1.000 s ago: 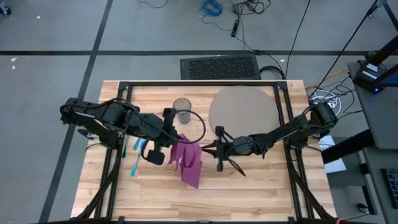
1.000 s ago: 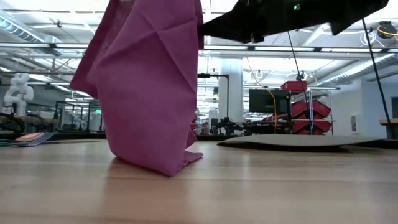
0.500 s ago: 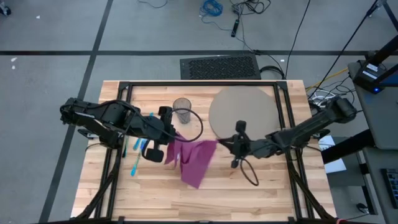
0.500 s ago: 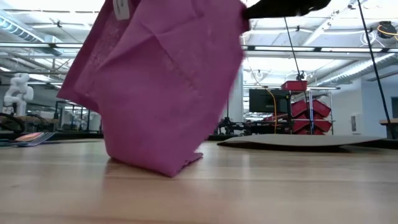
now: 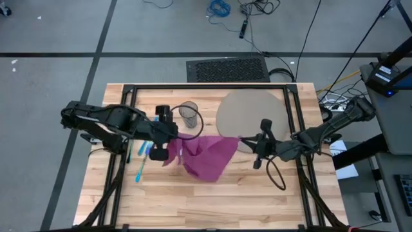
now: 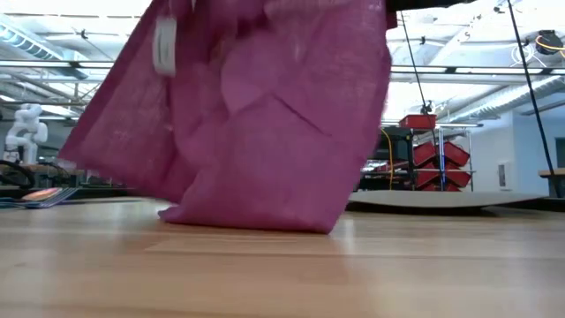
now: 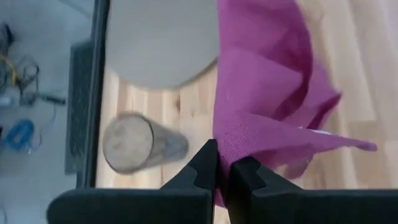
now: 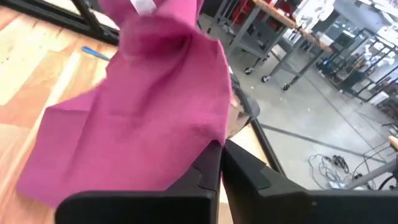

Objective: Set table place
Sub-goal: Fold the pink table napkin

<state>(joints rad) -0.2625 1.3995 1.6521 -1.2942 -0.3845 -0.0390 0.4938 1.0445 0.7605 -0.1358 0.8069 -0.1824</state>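
Note:
The purple napkin (image 5: pixel 207 158) hangs spread between my two grippers over the middle of the light-wood table (image 5: pixel 193 206). Its lower fold (image 6: pixel 256 219) rests on the tabletop. My left gripper (image 5: pixel 171 139) is shut on the napkin's left end, and my right gripper (image 5: pixel 243 143) is shut on its right corner. The round grey-tan mat (image 5: pixel 251 111) lies at the far right, and the grey see-through cup (image 5: pixel 188 115) stands to its left. Blue cutlery (image 5: pixel 140 166) lies left of the napkin. The red plate is out of view. My left gripper pinches the napkin's upper left edge (image 7: pixel 231 144) between its two fingers, coming steeply down from the table's left. The cloth runs away from the fingers in folds and sags to the table. My right gripper pinches the napkin's upper right corner (image 8: pixel 210 134) between its two fingers, coming level from the table's right. The cloth hangs below and away from the fingers, loosely stretched toward my left gripper.
The table's black frame bars (image 5: pixel 206 87) run along the far edge and down both sides. Bare wood lies on the near side of the napkin. The mat also shows in the low view (image 6: pixel 450 200) behind the cloth.
My right gripper has gone toward the table's right edge with the napkin's corner. The napkin, bunched and hanging before, has spread out wide between the grippers, its lower fold staying on the table. My left gripper has shifted slightly toward the left edge.

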